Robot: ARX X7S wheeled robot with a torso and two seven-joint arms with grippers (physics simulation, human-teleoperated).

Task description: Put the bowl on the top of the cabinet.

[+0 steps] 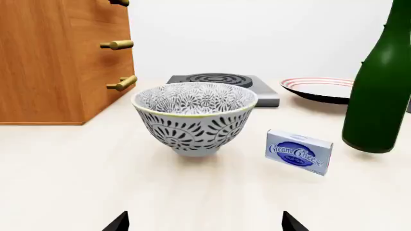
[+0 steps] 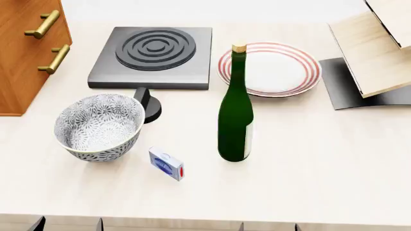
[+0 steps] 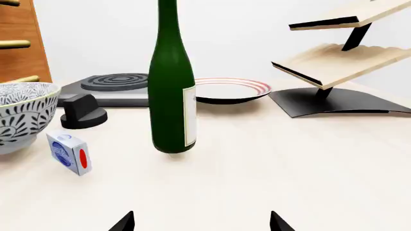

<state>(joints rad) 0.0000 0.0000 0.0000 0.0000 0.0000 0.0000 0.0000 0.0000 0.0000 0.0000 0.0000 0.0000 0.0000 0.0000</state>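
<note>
The bowl [image 2: 99, 126], deep and white with a dense grey leaf pattern, stands upright on the pale counter just right of the cabinet [image 2: 29, 53]. It also shows in the left wrist view [image 1: 194, 117] and at the edge of the right wrist view [image 3: 22, 113]. The orange-brown cabinet with brass bar handles stands at the far left [image 1: 61, 57]; its top is out of view. My left gripper [image 1: 204, 224] is open and empty, short of the bowl. My right gripper [image 3: 201, 222] is open and empty, facing the green bottle. In the head view only finger tips show at the near edge.
A green wine bottle [image 2: 236, 113] stands mid-counter. A small cream cheese box [image 2: 167, 164] lies by the bowl. A dark hotplate [image 2: 154, 57] with a knob [image 2: 149, 103] sits behind. A red-rimmed plate [image 2: 270, 68] and a pale wooden rack [image 2: 376, 50] are at the right.
</note>
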